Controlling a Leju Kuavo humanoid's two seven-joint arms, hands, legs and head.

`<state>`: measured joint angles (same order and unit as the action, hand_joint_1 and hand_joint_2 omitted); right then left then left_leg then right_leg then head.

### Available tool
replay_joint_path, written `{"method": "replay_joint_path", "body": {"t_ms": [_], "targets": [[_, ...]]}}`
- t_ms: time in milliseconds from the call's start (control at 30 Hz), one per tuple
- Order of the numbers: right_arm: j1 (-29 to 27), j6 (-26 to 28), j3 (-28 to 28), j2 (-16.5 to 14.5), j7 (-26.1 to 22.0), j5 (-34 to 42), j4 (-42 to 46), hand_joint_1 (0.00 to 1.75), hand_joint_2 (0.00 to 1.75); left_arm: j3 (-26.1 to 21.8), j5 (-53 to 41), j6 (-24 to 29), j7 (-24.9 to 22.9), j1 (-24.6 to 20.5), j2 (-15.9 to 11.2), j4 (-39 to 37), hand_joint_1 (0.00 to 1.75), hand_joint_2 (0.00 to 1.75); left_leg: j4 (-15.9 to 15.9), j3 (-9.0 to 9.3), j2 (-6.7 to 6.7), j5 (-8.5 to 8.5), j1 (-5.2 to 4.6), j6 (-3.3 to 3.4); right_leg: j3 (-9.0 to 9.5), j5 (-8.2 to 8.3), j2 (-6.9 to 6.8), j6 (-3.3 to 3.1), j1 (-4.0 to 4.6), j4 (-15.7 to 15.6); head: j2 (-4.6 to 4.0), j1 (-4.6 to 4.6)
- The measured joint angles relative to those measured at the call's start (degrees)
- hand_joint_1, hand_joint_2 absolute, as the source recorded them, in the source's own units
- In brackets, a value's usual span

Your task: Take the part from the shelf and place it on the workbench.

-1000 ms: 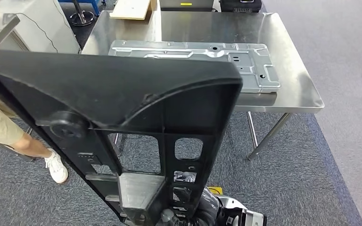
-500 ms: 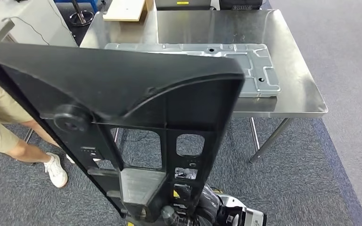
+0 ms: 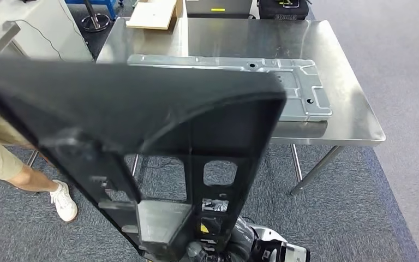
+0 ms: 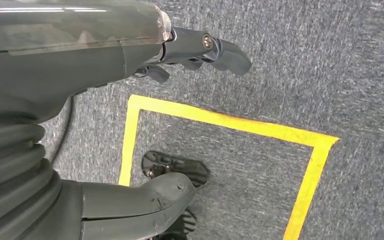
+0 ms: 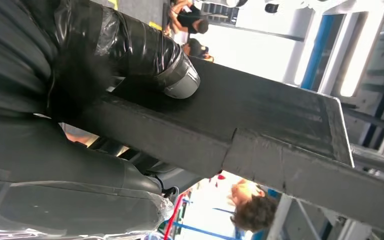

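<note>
A large black plastic part (image 3: 142, 109) with ribs and cut-outs fills the near left of the head view, held up in front of me. My right hand (image 3: 226, 248) grips its lower end; in the right wrist view its taped thumb (image 5: 145, 55) presses on the part's flat edge (image 5: 260, 115). Beyond the part stands the steel workbench (image 3: 349, 109). My left hand (image 4: 145, 60) hangs over the carpet, fingers apart, holding nothing.
A long grey stamped metal plate (image 3: 300, 87) lies across the workbench. A cardboard box (image 3: 153, 13) and a black case (image 3: 282, 8) sit at its far edge. A person's leg (image 3: 11, 169) and white shoe (image 3: 64, 201) are at the left. Yellow floor tape (image 4: 230, 122) lies below my left hand.
The whole view has shifted a little, so the workbench sits slightly further right. The black part stays held in the same place and is now slightly blurred. The person's leg is in about the same place.
</note>
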<state>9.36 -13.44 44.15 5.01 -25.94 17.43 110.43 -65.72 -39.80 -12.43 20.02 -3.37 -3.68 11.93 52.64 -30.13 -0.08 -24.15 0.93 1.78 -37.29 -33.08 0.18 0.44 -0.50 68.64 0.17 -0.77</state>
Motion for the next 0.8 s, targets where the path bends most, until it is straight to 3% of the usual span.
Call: {"method": "replay_joint_path", "body": {"t_ms": [33,67,100,167,200,267,367,433,500,533,567,600,700,733,800], "targets": [[-0.09,0.0,0.0,0.05,0.01,-0.01,-0.01,1.75,1.75,0.0,0.0,-0.01,0.01,0.01,0.02,0.0,0.0,1.75,0.27,0.01,0.0,-0.25,-0.01,-0.01,-1.61,-0.64,-0.01,0.17,-0.09,2.93,0.0,0.0],[-0.15,0.01,0.0,0.11,0.02,-0.01,-0.01,1.75,1.75,0.0,-0.01,-0.01,0.01,0.02,0.04,0.0,0.0,1.75,0.62,0.05,-0.01,-0.55,-0.01,-0.08,-2.27,-0.13,-0.02,0.3,-0.19,3.84,0.0,0.0],[-0.16,0.01,0.0,0.16,0.02,-0.01,0.0,1.75,1.75,0.0,-0.01,-0.02,0.01,0.02,0.05,0.0,0.0,1.75,1.05,0.13,-0.06,-0.9,0.0,-0.19,-1.7,1.51,-0.04,0.36,-0.29,2.28,0.0,0.0],[-0.15,0.0,0.0,0.22,0.02,-0.01,0.0,1.75,1.75,0.0,0.0,-0.04,0.04,0.02,0.1,0.0,0.0,1.75,1.94,0.34,-0.16,-1.74,-0.01,-0.58,1.83,5.62,-0.11,0.25,-0.42,-5.23,0.0,0.0],[-0.15,-0.01,0.0,0.23,0.01,-0.01,0.02,1.75,1.75,0.0,0.0,-0.05,0.05,0.01,0.11,0.0,0.0,1.75,2.38,0.35,-0.21,-2.12,-0.1,-0.88,3.38,6.81,-0.11,0.12,-0.4,-8.58,0.0,-0.01],[-0.17,-0.01,0.0,0.24,0.0,-0.01,0.04,1.75,1.75,0.0,0.01,-0.03,0.07,-0.01,0.13,0.0,0.0,1.75,2.71,0.24,-0.23,-2.51,-0.24,-1.54,4.51,7.02,0.0,-0.22,-0.18,-11.25,0.0,-0.02],[-0.19,-0.01,-0.02,0.24,0.0,0.01,0.05,1.75,1.75,0.01,-0.01,0.03,0.05,-0.03,0.17,0.0,0.0,1.75,3.22,0.08,-0.19,-3.24,-0.04,-2.54,4.65,6.94,0.09,-1.07,-0.19,-11.64,0.0,-0.03],[-0.18,-0.02,-0.02,0.24,-0.01,0.01,0.06,1.75,1.75,0.01,-0.01,0.04,0.05,-0.04,0.2,0.0,0.0,1.75,7.7,-1.9,-0.14,-5.8,0.11,-3.13,5.04,6.82,-0.06,-1.67,-0.42,-11.9,0.0,-0.03],[-0.21,-0.03,-0.02,0.24,-0.01,0.02,0.04,1.75,1.75,0.0,-0.01,0.07,0.05,0.02,0.2,0.0,0.0,1.75,16.02,-6.14,-0.12,-9.25,0.18,-3.51,5.23,6.56,-0.17,-2.02,-0.34,-11.84,0.0,-0.03],[-0.24,-0.03,-0.02,0.24,-0.01,0.02,0.03,1.75,1.75,0.0,-0.01,0.11,0.05,0.09,0.21,0.0,0.0,1.75,19.35,-8.11,-0.12,-10.13,0.18,-3.6,5.31,6.45,-0.17,-2.09,-0.31,-11.81,0.0,-0.03],[-0.27,-0.03,-0.02,0.24,-0.01,0.02,0.02,1.75,1.75,0.0,-0.01,0.15,0.05,0.13,0.22,0.0,0.0,1.75,20.79,-9.26,-0.12,-9.83,0.19,-3.6,5.44,6.32,-0.13,-2.11,-0.29,-11.79,0.0,-0.03],[-0.29,-0.03,-0.02,0.24,-0.01,0.03,0.02,1.75,1.75,0.0,-0.01,0.19,0.05,0.15,0.22,0.0,0.0,1.75,19.81,-9.22,-0.11,-8.31,0.19,-3.5,5.66,6.13,-0.08,-2.07,-0.28,-11.76,0.0,-0.04],[-0.28,-0.05,-0.03,0.24,-0.01,0.07,0.03,1.75,1.75,0.0,-0.01,0.23,0.07,0.08,0.07,0.0,0.0,1.75,8.65,-4.59,-0.1,-1.62,0.0,-2.67,6.68,5.29,0.04,-1.65,-0.15,-11.63,0.0,-0.03],[-0.28,-0.07,-0.03,0.24,-0.02,0.09,0.04,1.75,1.75,0.0,-0.01,0.24,0.08,0.05,-0.02,0.0,0.0,1.75,5.89,-3.34,-0.08,-0.81,-0.16,-2.3,6.78,5.1,0.06,-1.4,-0.07,-11.58,0.0,-0.03],[-0.29,-0.08,-0.04,0.24,-0.04,0.12,0.07,1.75,1.75,0.0,-0.01,0.3,0.09,0.03,-0.17,0.0,0.0,1.75,4.32,-2.63,-0.09,-1.09,-0.46,-1.76,6.62,4.97,0.08,-0.87,0.08,-11.55,0.0,-0.03]]}}
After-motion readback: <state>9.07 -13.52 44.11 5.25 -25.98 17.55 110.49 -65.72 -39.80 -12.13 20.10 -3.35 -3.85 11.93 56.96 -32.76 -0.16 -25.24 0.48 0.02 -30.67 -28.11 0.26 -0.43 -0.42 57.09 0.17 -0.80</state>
